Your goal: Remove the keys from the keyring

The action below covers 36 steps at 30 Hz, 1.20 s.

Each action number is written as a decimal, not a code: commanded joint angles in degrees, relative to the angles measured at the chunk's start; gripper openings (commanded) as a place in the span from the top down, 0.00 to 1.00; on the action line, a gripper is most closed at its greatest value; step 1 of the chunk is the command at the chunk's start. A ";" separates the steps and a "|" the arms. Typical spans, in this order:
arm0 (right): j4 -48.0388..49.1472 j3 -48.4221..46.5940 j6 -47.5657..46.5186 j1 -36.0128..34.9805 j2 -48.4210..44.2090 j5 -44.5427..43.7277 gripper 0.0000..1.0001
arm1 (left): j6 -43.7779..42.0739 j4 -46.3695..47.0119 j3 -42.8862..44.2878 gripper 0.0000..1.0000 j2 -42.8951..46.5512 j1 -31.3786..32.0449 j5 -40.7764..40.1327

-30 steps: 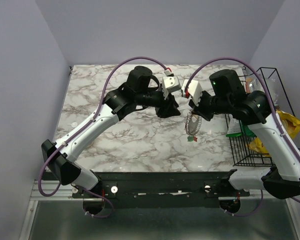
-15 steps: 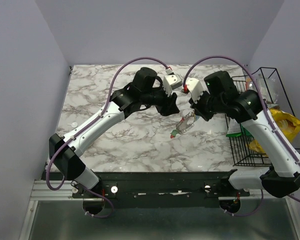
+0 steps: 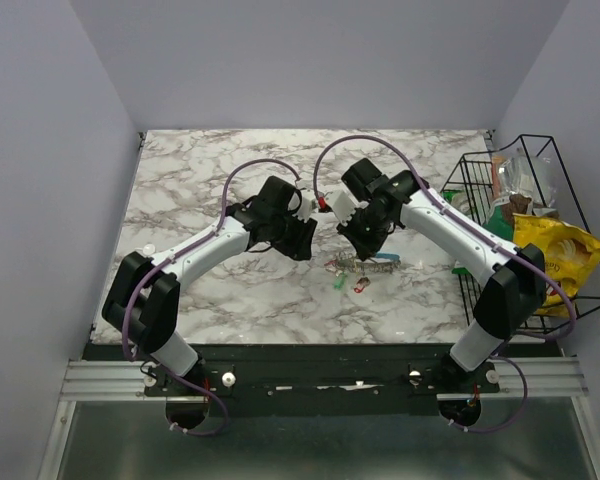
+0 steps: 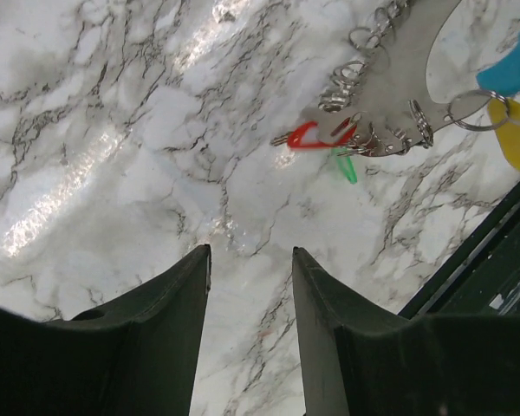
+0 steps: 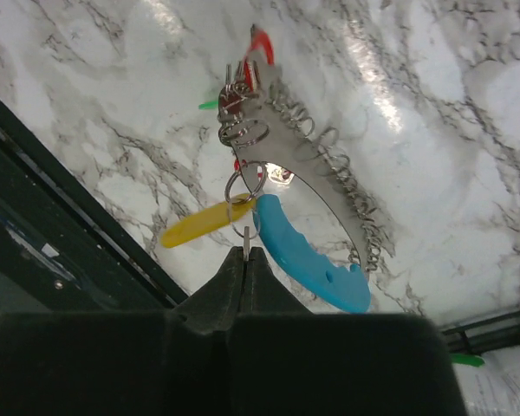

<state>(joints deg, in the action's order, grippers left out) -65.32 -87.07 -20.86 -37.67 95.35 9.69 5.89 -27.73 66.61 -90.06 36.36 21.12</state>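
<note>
The keyring (image 5: 305, 163) is a grey metal crescent lined with small rings, with a bright blue part (image 5: 305, 253). My right gripper (image 5: 245, 251) is shut on a thin metal ring at its near end, and the keyring hangs low over the marble. On the keyring are a yellow key (image 5: 199, 225), a red key (image 5: 260, 43) and a green key (image 5: 210, 105). In the top view the keyring (image 3: 368, 264) sits under the right gripper (image 3: 365, 248). My left gripper (image 4: 250, 249) is open over bare marble, short of the red key (image 4: 315, 136) and the keyring (image 4: 399, 82).
A black wire basket (image 3: 477, 300) with snack bags stands at the table's right edge. The dark front rail (image 5: 61, 182) of the table runs close to the keyring. In the top view both arms meet near the table's middle.
Both arms have come down lower over the table. The right gripper has carried the keyring left and down. The left gripper has come down beside it.
</note>
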 commanded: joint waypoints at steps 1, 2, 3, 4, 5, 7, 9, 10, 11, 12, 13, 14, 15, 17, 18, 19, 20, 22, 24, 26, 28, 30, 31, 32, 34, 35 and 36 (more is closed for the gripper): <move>15.14 -3.02 -1.38 -0.84 6.86 8.93 0.99 | -17.76 13.75 -0.07 0.49 5.07 8.38 18.60; 15.22 -2.93 -1.46 -0.30 7.47 9.72 0.99 | -17.58 14.01 -0.16 0.49 4.90 8.46 19.38; 15.22 -2.76 -1.64 0.31 7.66 10.95 0.99 | -16.97 14.88 -0.08 0.49 4.72 8.38 19.83; 15.40 -2.06 -2.07 1.45 7.92 11.48 0.99 | -16.53 15.42 0.01 0.48 4.55 8.38 20.35; 15.40 -1.71 -2.51 1.89 8.09 12.18 0.99 | -16.00 15.94 0.27 0.48 3.93 8.38 20.71; 15.40 -0.92 -3.74 2.77 8.10 13.95 0.99 | -14.25 17.26 1.41 0.48 2.97 8.38 22.11; 15.31 0.14 -4.53 2.95 7.83 15.69 0.99 | -13.19 18.14 2.55 0.48 1.39 8.47 23.08; 15.22 0.49 -5.23 3.04 7.75 16.14 0.99 | -11.97 18.32 3.87 0.48 0.86 8.47 23.35; 15.22 0.93 -5.50 3.04 7.66 16.49 0.99 | -11.35 18.58 4.58 0.48 -0.28 8.47 23.61; 15.13 1.11 -5.68 2.95 7.66 16.93 0.99 | -10.82 18.76 5.28 0.48 -0.90 8.47 23.70; 15.05 1.20 -5.85 3.13 7.74 17.29 0.99 | -10.29 19.02 6.50 0.48 -1.34 8.55 24.22; 15.05 1.28 -5.86 3.04 7.74 17.29 0.99 | -9.07 19.29 7.04 0.48 -2.21 8.55 24.40; 15.13 1.37 -6.03 3.04 7.83 17.29 0.99 | -8.62 19.64 7.48 0.48 -2.57 8.64 24.58; 15.13 1.29 -6.03 3.04 8.27 17.11 0.99 | -7.31 19.99 8.45 0.48 -3.45 9.16 24.93; 15.13 1.20 -6.03 3.04 8.45 17.11 0.99 | -6.95 20.25 8.80 0.48 -3.63 9.43 25.02; 15.13 1.20 -6.03 3.04 8.80 17.37 0.99 | -6.42 20.34 9.41 0.48 -3.89 9.69 25.02; 15.05 1.11 -6.03 3.13 8.97 17.38 0.99 | -6.07 20.52 9.85 0.48 -4.42 10.13 25.19; 14.96 1.02 -5.94 3.04 9.33 17.73 0.99 | -4.23 21.22 10.64 0.48 -4.95 10.66 24.84; 14.87 1.02 -6.03 3.04 9.50 17.90 0.99 | -3.26 21.83 11.17 0.48 -5.91 11.54 23.01; 14.78 1.20 -6.21 3.13 9.59 17.82 0.99 | -2.81 21.66 12.49 0.47 -7.05 12.15 20.72; 14.43 1.11 -6.38 3.13 10.20 17.55 0.99 | -2.81 21.40 13.80 0.47 -8.11 12.86 18.08; 13.82 0.24 -6.73 3.30 11.34 17.73 0.99 | -2.90 21.31 14.60 0.47 -9.51 13.21 15.80; 13.47 -0.29 -6.82 3.65 11.78 18.69 0.99 | -2.82 21.40 15.38 0.47 -10.04 13.30 15.62; 13.03 -1.51 -7.08 3.74 12.31 18.96 0.99 | -2.47 21.48 15.74 0.47 -10.83 13.39 15.18; 11.62 -2.23 -7.70 3.92 13.54 20.36 0.99 | -1.94 21.57 16.62 0.46 -11.54 13.30 14.30; 11.27 -2.32 -8.14 3.92 13.81 20.71 0.99 | -1.67 21.66 16.97 0.46 -12.15 13.30 14.12; 11.27 -1.88 -8.32 3.92 13.90 21.15 0.99 | -1.50 21.57 17.32 0.46 -12.33 13.30 14.21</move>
<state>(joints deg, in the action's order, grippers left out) -59.75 -88.55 -22.17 -28.38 102.72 23.22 19.18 -22.44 76.51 -103.28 36.77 22.26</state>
